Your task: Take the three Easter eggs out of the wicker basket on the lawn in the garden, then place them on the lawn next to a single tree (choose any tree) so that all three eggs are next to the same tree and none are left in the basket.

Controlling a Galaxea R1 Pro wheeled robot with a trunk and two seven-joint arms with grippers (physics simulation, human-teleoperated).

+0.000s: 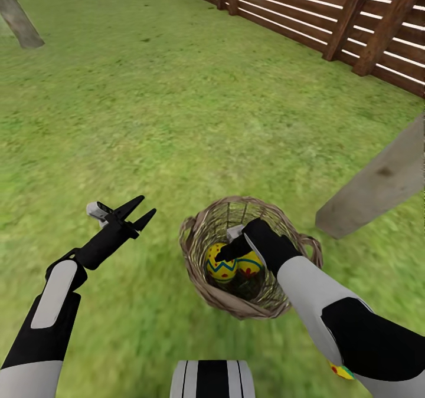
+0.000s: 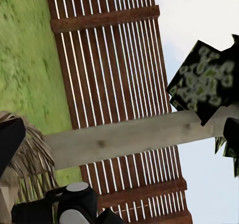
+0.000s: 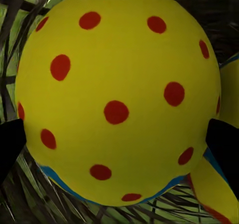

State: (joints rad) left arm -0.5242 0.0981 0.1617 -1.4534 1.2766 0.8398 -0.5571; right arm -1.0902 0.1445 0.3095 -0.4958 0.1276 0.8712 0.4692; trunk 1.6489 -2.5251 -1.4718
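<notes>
Down inside the basket (image 1: 195,250) on the lawn (image 1: 177,121), my right fingers (image 1: 227,255) grip one egg (image 3: 117,94) by its sides. I should keep my grip on it, then lift straight up. My left fingers (image 1: 140,211) hover spread, empty.

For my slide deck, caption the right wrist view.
Close-up of a yellow Easter egg with red dots between the right end effector's fingertips, inside the wicker basket.
</notes>
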